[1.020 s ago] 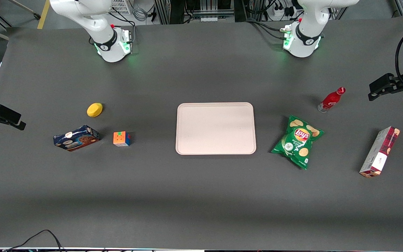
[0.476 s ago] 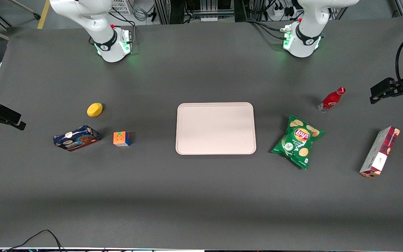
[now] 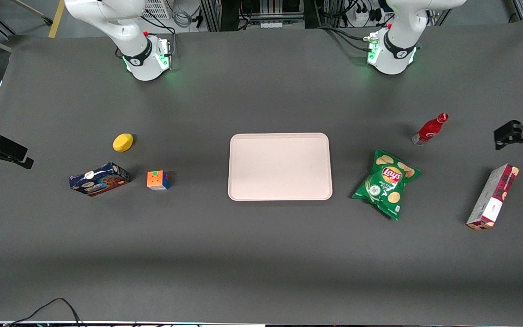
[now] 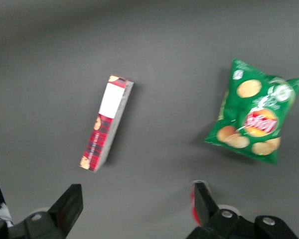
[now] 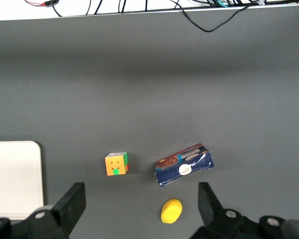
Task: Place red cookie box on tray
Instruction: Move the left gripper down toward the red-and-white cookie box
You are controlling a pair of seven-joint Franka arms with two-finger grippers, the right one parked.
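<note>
The red cookie box (image 3: 493, 196) (image 4: 107, 122) lies flat on the dark table at the working arm's end, its plaid face and white label showing. The pale tray (image 3: 280, 166) (image 5: 12, 179) sits at the table's middle with nothing on it. My gripper (image 3: 506, 135) (image 4: 137, 204) hovers in the air at the table's working-arm end, a little farther from the front camera than the box and apart from it. Its two black fingers (image 4: 70, 204) stand wide open with only bare table between them.
A green chips bag (image 3: 386, 183) (image 4: 251, 119) lies between tray and box, with a red bottle (image 3: 430, 129) farther back. Toward the parked arm's end sit a blue cookie box (image 3: 99, 179), a colour cube (image 3: 158, 180) and a yellow object (image 3: 122, 142).
My gripper has moved nearer to the front camera and toward the table's end, drawing closer to the red cookie box. Nothing on the table has shifted.
</note>
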